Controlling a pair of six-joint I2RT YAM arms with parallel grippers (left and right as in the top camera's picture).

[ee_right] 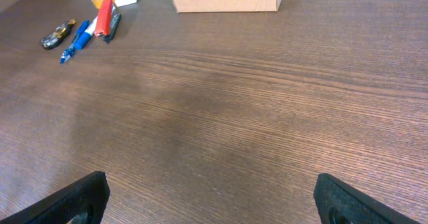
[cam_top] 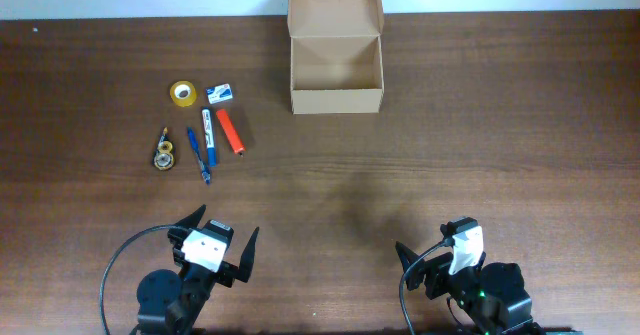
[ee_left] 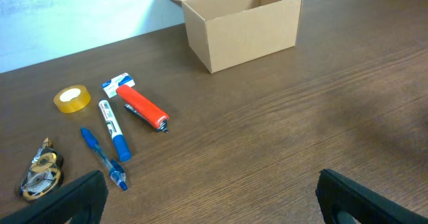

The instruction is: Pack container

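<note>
Container (cam_top: 337,101) — plain brown cardboard, rectangular, matte; upper centre of the overhead frame. Flap lid hinged back, interior bare.

Left of it, well apart, in a tight cluster:
- yellow tape roll (cam_top: 182,93), glossy, lying flat
- small blue-and-white packet (cam_top: 219,94), boxy
- blue-capped white marker (cam_top: 207,127), slim cylinder
- orange-red utility knife, smooth plastic body
- slim blue pen (cam_top: 198,155)
- tape dispenser (cam_top: 163,153), dark with gold, irregular outline

Table (cam_top: 450,165): dark wood grain, low sheen.

Left gripper (ee_left: 210,197) and right gripper (ee_right: 210,200): at the lower edge of the overhead frame, fingers spread wide, holding nothing.

Status, as judged: packing not yet begun, every item still outside the box.

Hazards, as judged:
- Cylinders prone to rolling if nudged off-axis.
- Marker, knife and pen nearly side by side, so easily knocked or taken two at once by wide fingers.
- Flat roll low to the table — little to pinch.
- Light box apt to slide, or its flap to drop shut, if struck during a drop-in.
</note>
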